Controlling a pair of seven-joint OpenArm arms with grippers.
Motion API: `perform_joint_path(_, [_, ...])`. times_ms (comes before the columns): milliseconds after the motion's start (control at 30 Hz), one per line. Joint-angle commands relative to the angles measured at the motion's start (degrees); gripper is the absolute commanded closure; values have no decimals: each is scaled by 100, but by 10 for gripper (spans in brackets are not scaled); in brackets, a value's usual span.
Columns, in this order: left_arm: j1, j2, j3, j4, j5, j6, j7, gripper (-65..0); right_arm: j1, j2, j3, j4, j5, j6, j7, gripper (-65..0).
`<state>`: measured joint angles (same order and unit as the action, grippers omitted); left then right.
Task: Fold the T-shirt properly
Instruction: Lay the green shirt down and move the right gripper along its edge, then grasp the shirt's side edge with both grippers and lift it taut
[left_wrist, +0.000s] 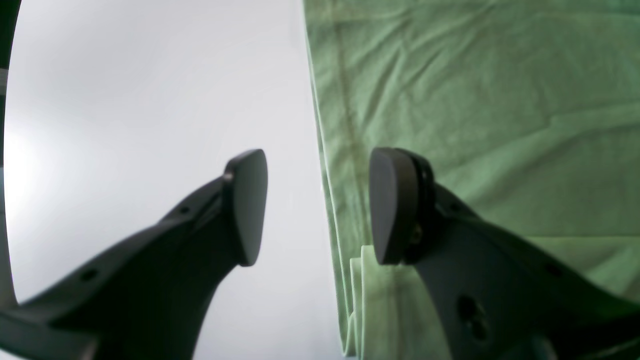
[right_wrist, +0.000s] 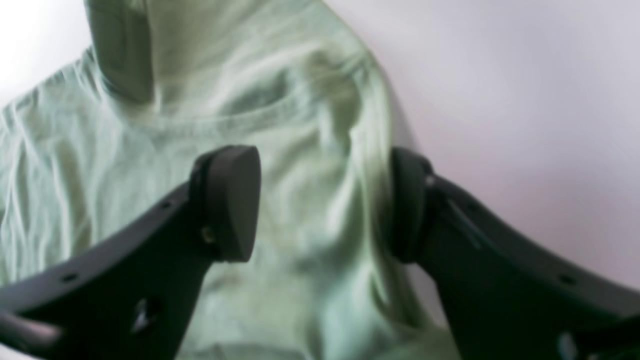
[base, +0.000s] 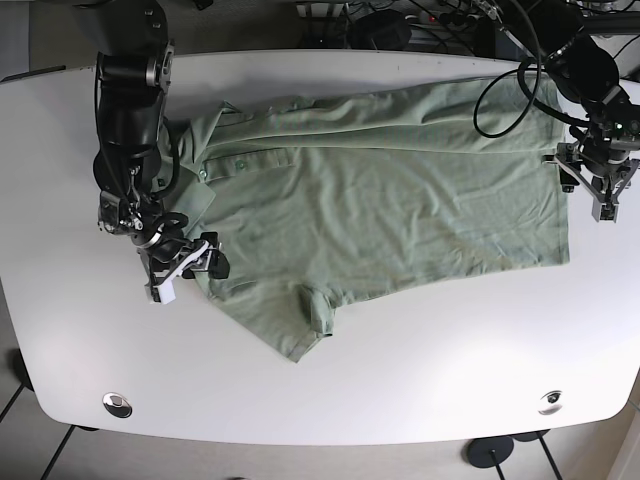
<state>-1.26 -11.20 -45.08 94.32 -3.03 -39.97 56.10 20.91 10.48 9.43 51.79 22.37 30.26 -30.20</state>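
A light green T-shirt (base: 380, 200) lies spread on the white table (base: 400, 380), collar to the left and hem to the right, with its far side folded in and one sleeve (base: 300, 320) sticking out toward the front. My left gripper (base: 576, 194) is open at the hem. In the left wrist view the left gripper (left_wrist: 318, 205) straddles the shirt's (left_wrist: 475, 100) layered edge, one finger over bare table (left_wrist: 150, 100). My right gripper (base: 190, 262) is open at the shoulder by the collar. In the blurred right wrist view the right gripper (right_wrist: 325, 205) hangs over rumpled cloth (right_wrist: 125, 150).
Black cables (base: 500, 90) loop over the back right corner of the table near the left arm. Two round metal fittings (base: 117, 403) (base: 550, 402) sit near the table's front edge. Bare table surrounds the shirt in front and at the left.
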Motion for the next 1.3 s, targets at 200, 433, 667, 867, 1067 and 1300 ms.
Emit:
perform_joint_path(200, [-424, -159, -15, -804, -36, 651, -524, -312, 112, -6, -33, 47, -52, -24, -132, -29])
perform_joint_path(433, [-978, -625, 29, -2676, -71, 713, -603, -314, 103, -6, -33, 47, -52, -41, -132, -22])
perform_joint_path(667, [-978, -590, 38, -3248, -80, 687, -1007, -444, 85, -6, -33, 47, -17, -50, -132, -22])
perform_joint_path(867, [-978, -458, 653, -3265, -449, 379, -981, -444, 85, -15, -33, 47, -8, -50, -132, -22])
perform_joint_path(1067, [-978, -440, 1005, -3274, -853, 256, -1016, -250, 76, -15, -16, 47, -8, -50, -132, -22])
perform_joint_path(1300, [-1162, -440, 583, -2887, -880, 177, -981, 0, -258, -24, -16, 592, 53, 2, -141, -17])
